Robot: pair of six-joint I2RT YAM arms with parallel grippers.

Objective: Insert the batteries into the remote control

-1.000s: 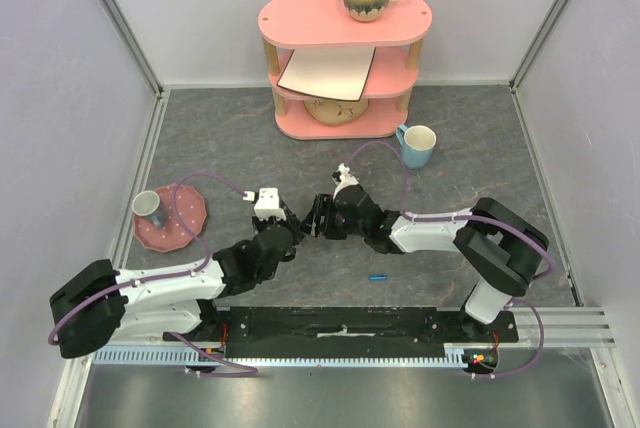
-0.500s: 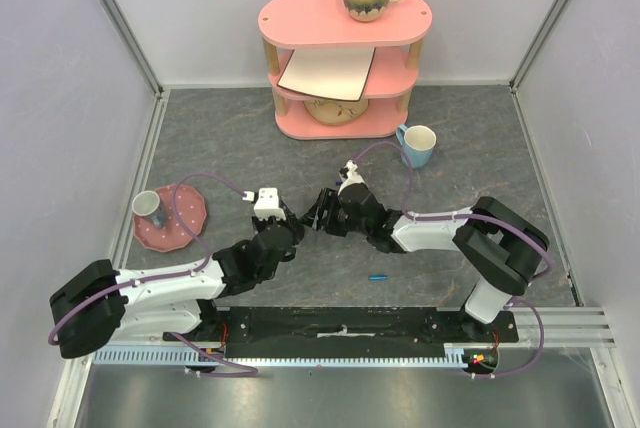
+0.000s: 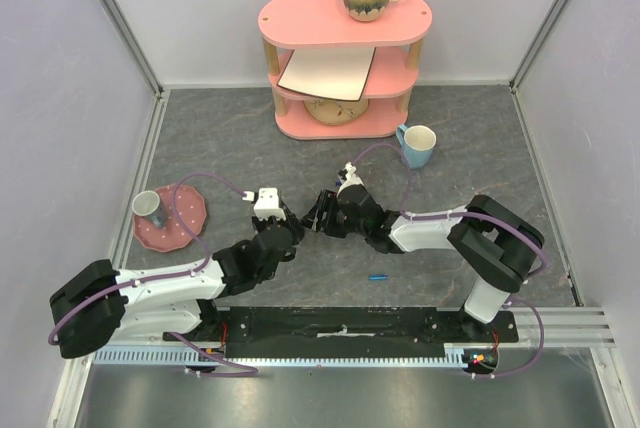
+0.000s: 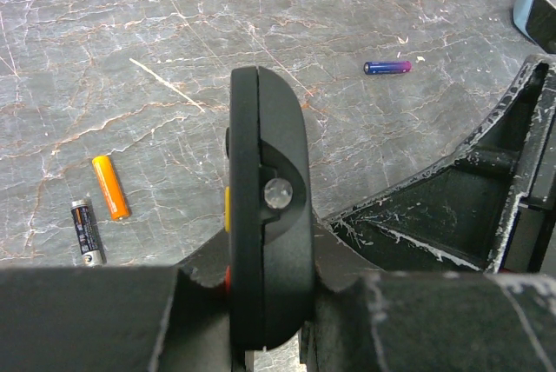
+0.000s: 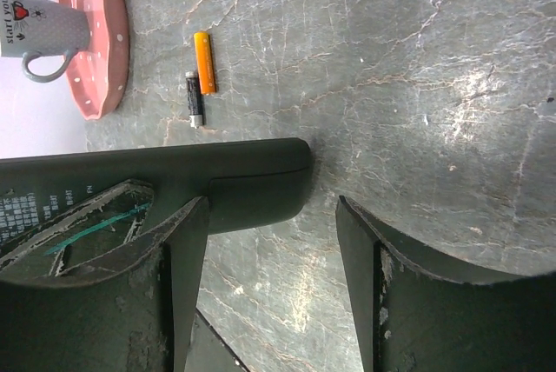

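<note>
Black slim remote control [image 4: 269, 215] is staying clamped in your left end effector [image 4: 265, 307]; your right end effector [image 5: 274, 250], jaws spread and empty, is edging closer, while the small purple battery [image 4: 387, 67] is lying unloaded on the surface [image 4: 130, 7].

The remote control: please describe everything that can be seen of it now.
The remote control is slim, black and plastic-looking. The left wrist view shows it end-on: a rounded end with a small clear bulb, and yellow and red buttons peeping at one edge. It is held on edge over the table, clamped between the left fingers.
</note>
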